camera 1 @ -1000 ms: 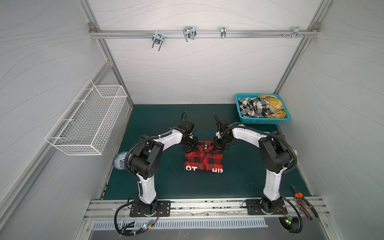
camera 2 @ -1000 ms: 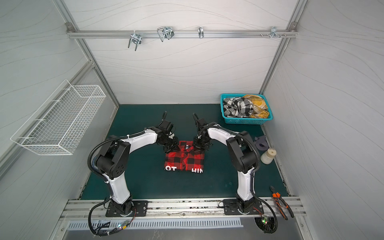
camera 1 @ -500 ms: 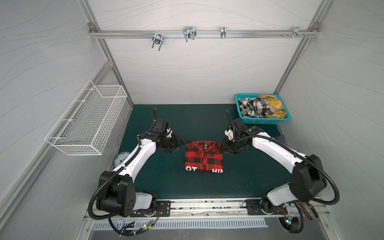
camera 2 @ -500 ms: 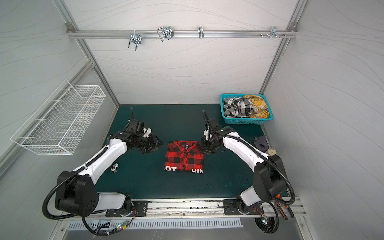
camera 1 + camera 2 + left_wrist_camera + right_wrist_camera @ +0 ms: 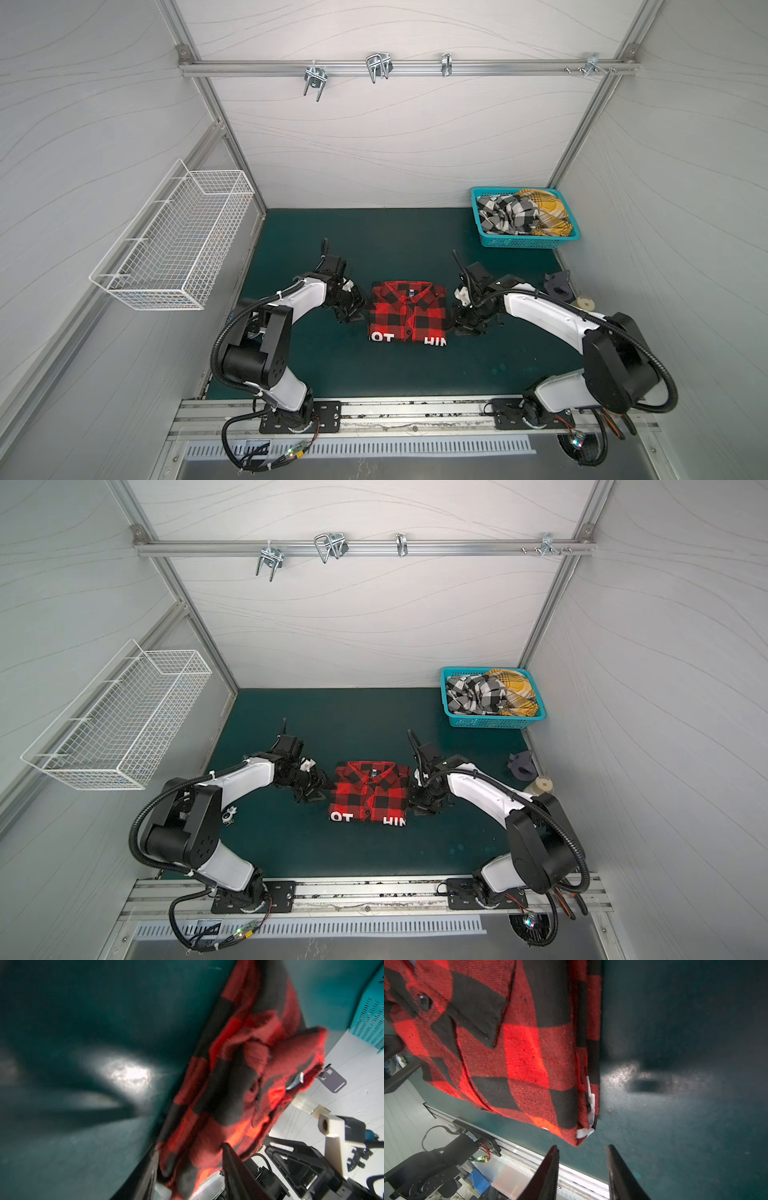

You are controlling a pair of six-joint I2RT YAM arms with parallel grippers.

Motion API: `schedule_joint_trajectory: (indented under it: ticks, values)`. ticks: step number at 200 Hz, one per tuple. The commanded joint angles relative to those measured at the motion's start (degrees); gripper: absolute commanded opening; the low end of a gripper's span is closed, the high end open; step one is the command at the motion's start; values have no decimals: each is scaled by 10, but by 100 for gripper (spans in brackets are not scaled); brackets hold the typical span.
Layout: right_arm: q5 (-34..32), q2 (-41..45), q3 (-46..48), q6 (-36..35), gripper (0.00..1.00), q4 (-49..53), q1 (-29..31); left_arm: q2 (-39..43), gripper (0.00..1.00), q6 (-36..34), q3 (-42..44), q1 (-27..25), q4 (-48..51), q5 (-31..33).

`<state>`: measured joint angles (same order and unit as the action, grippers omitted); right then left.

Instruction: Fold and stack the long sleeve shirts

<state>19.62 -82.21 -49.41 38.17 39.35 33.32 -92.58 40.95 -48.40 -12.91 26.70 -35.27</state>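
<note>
Where red shirt (image 5: pixel 407 311) reads "OT"–"HIN" | left hand (image 5: pixel 356 311), right hand (image 5: pixel 582 1147) — both open, empty

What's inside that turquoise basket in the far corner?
Two crumpled shirts fill the turquoise basket: a black-and-white check shirt and, beside it, a mustard-yellow plaid shirt. They cover the basket's floor, so anything lying beneath them cannot be seen.

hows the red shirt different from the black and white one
The red shirt lies folded flat in a neat rectangle; the black-and-white shirt is crumpled in a heap. The red shirt sits on the mat; the black-and-white shirt is in the basket. Both are checked.
</note>
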Motion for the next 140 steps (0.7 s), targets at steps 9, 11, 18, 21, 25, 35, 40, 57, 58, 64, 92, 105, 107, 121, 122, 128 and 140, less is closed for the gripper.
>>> schedule_joint_trajectory:
  ticks: [9,11,18,21,25,35,40,57,58,64,92,105,107,121,122,128,140]
  values:
    - [9,7,4,9,40,-15,3,-35,46,14,-15,-25,-47,-5]
    - [9,7,4,10,40,-15,3,-37,46,13,-17,-26,-46,-3]
    - [10,7,3,10,40,-16,3,-46,44,14,-21,-29,-47,2]
    - [10,7,3,10,40,-15,3,-49,42,15,-23,-31,-48,3]
    - [9,7,3,10,40,-15,3,-53,40,15,-24,-32,-50,3]
    - [9,8,4,9,40,-15,2,-61,35,19,-26,-33,-58,3]
    - [8,8,4,9,40,-13,2,-66,31,19,-28,-33,-61,3]
    - [6,12,7,7,40,-12,0,-79,21,19,-36,-33,-62,-3]
    - [6,12,8,7,40,-12,0,-80,21,19,-37,-34,-62,-4]
    - [6,14,10,6,40,-12,-2,-83,19,19,-39,-34,-64,-5]
    - [0,21,23,5,40,-13,-8,-87,12,20,-43,-37,-66,-5]
    - [-3,28,30,8,39,-15,-14,-89,6,22,-44,-38,-68,-6]
    - [-3,29,31,8,39,-15,-14,-89,5,23,-45,-38,-68,-6]
    - [-3,36,37,8,39,-16,-22,-89,0,26,-47,-38,-67,-5]
    - [-3,37,37,8,39,-15,-23,-89,0,26,-47,-38,-67,-5]
    - [-3,40,39,8,39,-15,-25,-88,0,27,-47,-39,-67,-4]
    - [-2,45,40,6,39,-11,-32,-87,0,29,-50,-38,-65,1]
